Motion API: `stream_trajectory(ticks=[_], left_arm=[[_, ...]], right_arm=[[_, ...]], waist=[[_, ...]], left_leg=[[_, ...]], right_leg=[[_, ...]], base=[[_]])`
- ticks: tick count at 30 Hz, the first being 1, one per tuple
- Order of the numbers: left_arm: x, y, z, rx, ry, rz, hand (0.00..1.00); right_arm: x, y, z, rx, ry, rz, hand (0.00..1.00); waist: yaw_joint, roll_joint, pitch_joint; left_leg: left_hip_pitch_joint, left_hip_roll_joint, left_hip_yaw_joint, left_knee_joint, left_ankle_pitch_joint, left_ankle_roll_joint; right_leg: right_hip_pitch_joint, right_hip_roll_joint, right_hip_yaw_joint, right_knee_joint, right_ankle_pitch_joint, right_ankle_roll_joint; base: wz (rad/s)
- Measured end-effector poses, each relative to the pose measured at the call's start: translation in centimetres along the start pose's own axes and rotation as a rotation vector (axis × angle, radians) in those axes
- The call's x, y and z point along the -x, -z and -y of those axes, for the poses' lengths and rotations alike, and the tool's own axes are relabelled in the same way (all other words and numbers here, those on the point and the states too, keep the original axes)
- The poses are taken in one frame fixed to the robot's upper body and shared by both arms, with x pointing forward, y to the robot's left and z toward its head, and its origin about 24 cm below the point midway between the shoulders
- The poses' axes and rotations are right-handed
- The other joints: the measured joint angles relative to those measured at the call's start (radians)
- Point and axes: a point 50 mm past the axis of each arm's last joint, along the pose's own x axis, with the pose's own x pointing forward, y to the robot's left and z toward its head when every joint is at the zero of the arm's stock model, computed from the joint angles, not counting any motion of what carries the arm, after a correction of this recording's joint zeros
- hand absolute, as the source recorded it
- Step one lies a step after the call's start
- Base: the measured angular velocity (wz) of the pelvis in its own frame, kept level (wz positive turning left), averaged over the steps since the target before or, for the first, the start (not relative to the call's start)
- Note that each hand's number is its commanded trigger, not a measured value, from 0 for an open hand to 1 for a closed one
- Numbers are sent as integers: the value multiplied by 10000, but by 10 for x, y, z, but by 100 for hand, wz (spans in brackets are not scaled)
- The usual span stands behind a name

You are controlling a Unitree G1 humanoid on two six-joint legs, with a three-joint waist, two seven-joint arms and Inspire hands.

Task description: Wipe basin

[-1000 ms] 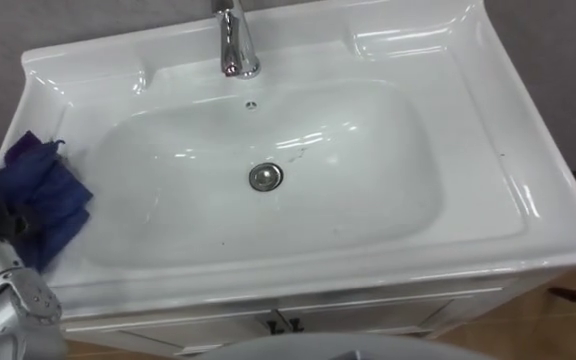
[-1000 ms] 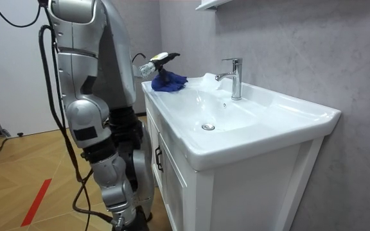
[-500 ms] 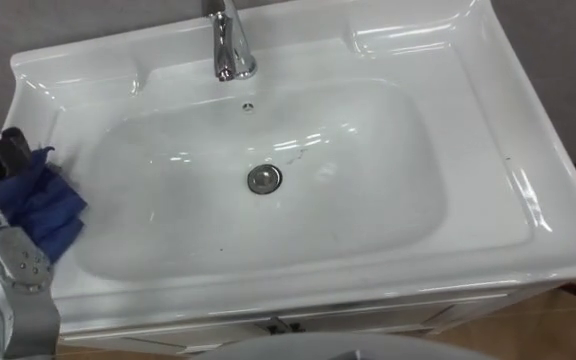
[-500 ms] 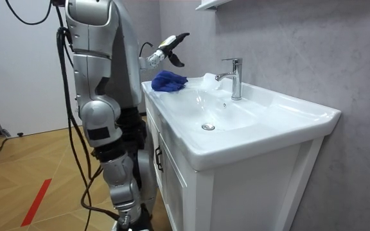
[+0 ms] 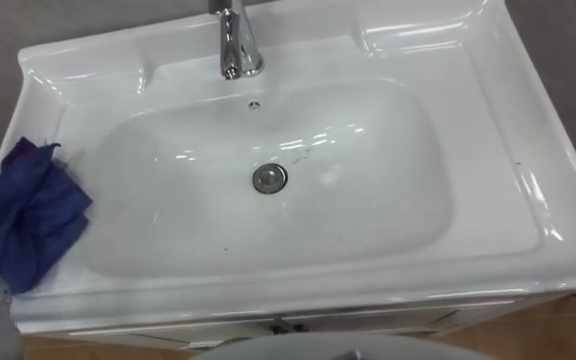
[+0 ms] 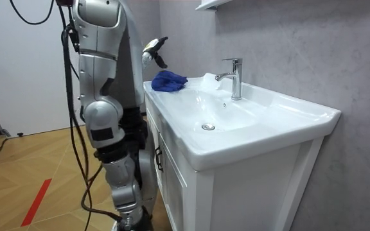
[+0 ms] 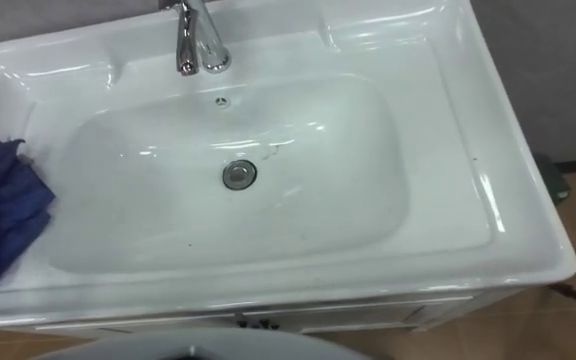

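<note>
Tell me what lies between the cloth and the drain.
Nothing. The left eye view shows bare white basin between the cloth on the left rim and the drain.

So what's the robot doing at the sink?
The robot stands at a white basin, which it is meant to wipe. Its blue cloth lies crumpled on the basin's left rim, and nothing is touching it right now. The robot's left hand is up in the air near the cloth, looking open and holding nothing. The bowl around the drain has no cloth in it, so no wiping is going on at this moment.
</note>
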Motion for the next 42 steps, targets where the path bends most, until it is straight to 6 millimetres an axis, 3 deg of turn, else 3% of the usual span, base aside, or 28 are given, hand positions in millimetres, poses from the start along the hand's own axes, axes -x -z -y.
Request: stream_trajectory(ticks=[5, 10, 12, 14, 21, 34, 39, 42], left_arm=[[11, 29, 4, 397, 97, -1375, 0], [28, 66, 1, 512, 23, -3143, 0], [37, 80, 2, 573, 49, -3786, 0], [55, 102, 4, 307, 235, -4861, 0], [94, 143, 4, -4, 490, -7387, 0], [149, 162, 16, -768, 1461, -9316, 0], [179, 164, 26, -1227, 2851, -9823, 0], [192, 163, 33, -1356, 3791, -10018, 0]], right_arm=[[-1, -19, 0, -196, 1, 529, 0], [-1, -21, 0, -363, -76, 637, 0], [-1, -19, 2, -400, 11, 586, 0], [-1, -24, 1, -408, 42, 692, 0], [-1, -29, 1, -431, -85, 796, 0], [-1, -24, 0, -498, -361, 695, 0], [-1, -25, -1, -752, -357, 713, 0], [-1, -24, -4, -735, -417, 674, 0]], waist=[[191, -16, 0], [411, -217, -75], [481, -237, -70], [572, -240, -73], [573, -262, -65], [262, -232, -64], [23, -298, -58], [-110, -455, -80]], left_leg=[[-56, -48, -125, -4, 0, 0], [-62, -97, -418, -13, 0, 0], [-54, -167, -615, 3, 0, 0], [-55, -205, -684, 16, -2, 4], [-164, -325, -1098, 64, -3, 75], [-111, -364, -1081, 36, 9, 93], [-60, -374, -1038, 8, 8, 93], [-45, -384, -1019, 3, 9, 93]], right_leg=[[17, -43, -162, -27, -29, 40], [84, -74, -334, -59, -42, 63], [153, -131, -436, -51, -79, 122], [149, -176, -435, -51, -93, 146], [158, -266, -757, -32, -140, 223], [167, -315, -678, 108, -155, 257], [179, -343, -661, 126, -176, 287], [180, -355, -658, 133, -208, 306]], base=[[11], [10], [20], [0], [16], [-1], [-1], [0]])
